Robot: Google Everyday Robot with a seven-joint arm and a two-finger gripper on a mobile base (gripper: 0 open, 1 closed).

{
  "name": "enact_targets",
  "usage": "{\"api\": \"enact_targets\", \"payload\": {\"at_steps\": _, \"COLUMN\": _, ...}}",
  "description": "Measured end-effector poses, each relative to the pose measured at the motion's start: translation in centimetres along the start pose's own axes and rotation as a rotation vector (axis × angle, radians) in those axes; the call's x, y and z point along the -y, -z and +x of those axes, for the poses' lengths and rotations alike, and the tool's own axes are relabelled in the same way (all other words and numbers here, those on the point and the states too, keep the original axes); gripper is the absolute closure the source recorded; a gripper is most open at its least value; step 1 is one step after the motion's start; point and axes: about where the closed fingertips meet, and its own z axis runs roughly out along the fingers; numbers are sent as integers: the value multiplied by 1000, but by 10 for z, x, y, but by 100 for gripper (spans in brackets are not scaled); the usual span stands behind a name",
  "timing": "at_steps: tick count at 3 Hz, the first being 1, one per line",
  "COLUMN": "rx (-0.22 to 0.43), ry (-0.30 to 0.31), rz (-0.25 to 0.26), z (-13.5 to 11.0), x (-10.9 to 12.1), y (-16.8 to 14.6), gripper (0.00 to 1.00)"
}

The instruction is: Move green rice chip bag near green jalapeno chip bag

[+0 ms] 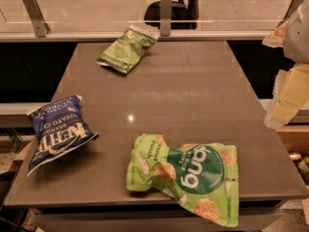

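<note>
The green rice chip bag (pixel 186 177) is large and bright lime green, with a dark green circle and white "dang" lettering. It lies flat at the table's front edge, and its right corner hangs over the edge. The green jalapeno chip bag (pixel 126 50) is smaller, olive green and crinkled. It lies at the back of the table, left of centre. My gripper (pixel 286 98) shows as pale yellow-white parts at the right edge of the view, raised beside the table's right side. It is well apart from both bags and holds nothing that I can see.
A blue Kettle chip bag (pixel 57 132) lies on the left side of the brown table (pixel 188 91) and overhangs its left edge. A glass rail with metal posts (pixel 165 12) runs behind the table. A dark office chair (pixel 174 6) stands beyond it.
</note>
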Motion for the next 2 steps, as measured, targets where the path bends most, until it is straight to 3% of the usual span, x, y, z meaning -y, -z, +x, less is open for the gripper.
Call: {"api": "enact_targets", "payload": {"at_steps": 2, "rx": -19, "ry": -20, "rz": 1, "z": -8, "x": -18, "y": 3, "gripper": 0}}
